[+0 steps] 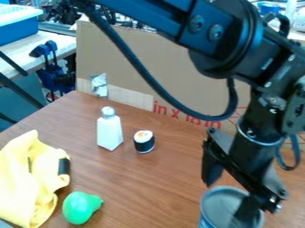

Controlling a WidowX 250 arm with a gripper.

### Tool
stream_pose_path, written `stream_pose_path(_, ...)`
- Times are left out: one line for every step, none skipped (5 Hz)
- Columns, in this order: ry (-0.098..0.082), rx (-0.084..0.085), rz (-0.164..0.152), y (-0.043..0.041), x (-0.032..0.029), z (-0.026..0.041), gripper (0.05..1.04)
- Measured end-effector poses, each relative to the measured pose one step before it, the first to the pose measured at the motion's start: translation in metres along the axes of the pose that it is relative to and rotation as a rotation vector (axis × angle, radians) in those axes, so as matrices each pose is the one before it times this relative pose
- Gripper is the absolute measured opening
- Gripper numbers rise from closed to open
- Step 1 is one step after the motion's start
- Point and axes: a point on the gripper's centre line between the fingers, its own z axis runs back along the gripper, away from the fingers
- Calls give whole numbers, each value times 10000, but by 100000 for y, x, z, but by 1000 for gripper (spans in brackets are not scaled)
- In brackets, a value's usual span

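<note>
Yellow cloth: crumpled, at the left
Green pear: near the cloth, on the brown table
White shaker: upright, silver-topped
Sushi roll: right of the shaker
Can: upright, lower right, beneath the gripper
Gripper: pincer spread apart

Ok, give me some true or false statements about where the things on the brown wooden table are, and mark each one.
The tapered white bottle with a silver top stands upright. True.
The green pear-shaped toy lies on top of the crumpled yellow cloth. False: it lies beside the cloth, on the table.
The black two-finger gripper is open at the round can. True.
The black-and-white sushi roll toy is held by the gripper. False: it is on the table, near the bottle.
</note>
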Motion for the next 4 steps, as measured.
stream_pose_path(-871, 737, 79, 3268, 1856, 534, 1003)
stream_pose_path(-689, 252, 105, 3597, 1580, -212, 1002)
stream_pose_path(-664, -303, 120, 1665, 2650, 236, 1002)
stream_pose_path(-333, -410, -162, -62, 1622, -155, 1002)
